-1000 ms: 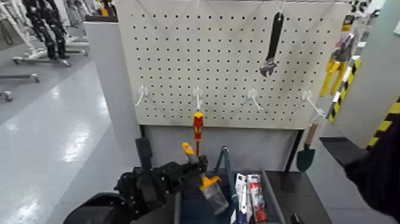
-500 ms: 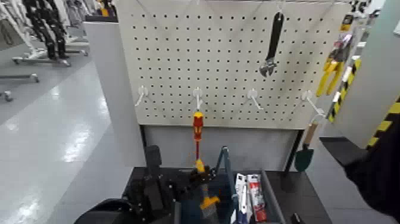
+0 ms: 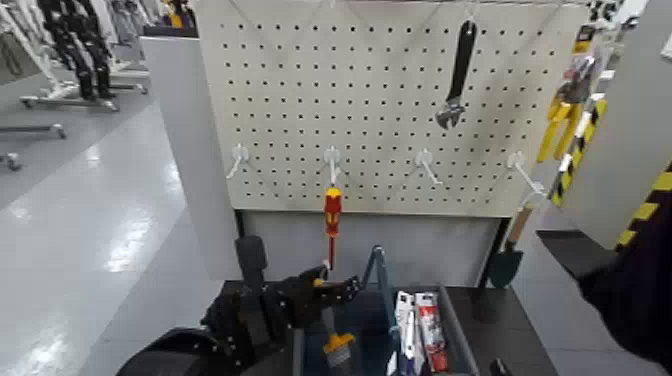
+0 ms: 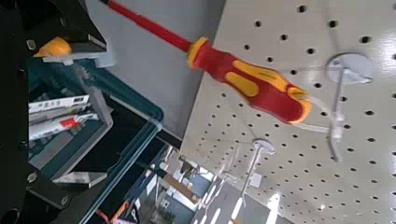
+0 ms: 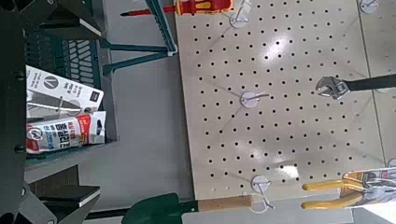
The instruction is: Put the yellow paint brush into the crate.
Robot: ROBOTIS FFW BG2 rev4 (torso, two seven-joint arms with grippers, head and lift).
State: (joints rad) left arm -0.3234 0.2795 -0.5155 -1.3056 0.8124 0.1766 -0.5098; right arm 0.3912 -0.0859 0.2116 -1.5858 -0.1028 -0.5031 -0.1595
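Note:
The yellow paint brush [image 3: 338, 347] stands nearly upright inside the crate [image 3: 455, 335], bristle end down, just below my left gripper [image 3: 325, 289]. That gripper hovers over the crate's left end, open, its fingers apart from the brush. In the left wrist view the brush's orange handle tip [image 4: 54, 47] shows close to one finger, above the crate [image 4: 89, 140]. The crate's upright handle bar [image 3: 378, 268] rises just right of the gripper. My right arm waits at the right edge; its gripper [image 5: 65, 110] is open and looks at the crate [image 5: 65, 56] from the side.
A red-and-yellow screwdriver [image 3: 331, 215] hangs on the pegboard [image 3: 380, 110] right above the left gripper. A wrench [image 3: 458, 75] hangs higher up, a green trowel [image 3: 508, 258] at the lower right. Tubes [image 3: 428, 330] lie in the crate's right half.
The left gripper has opened and let go of the brush. The brush, held tilted above the crate a second ago, has dropped upright into the crate.

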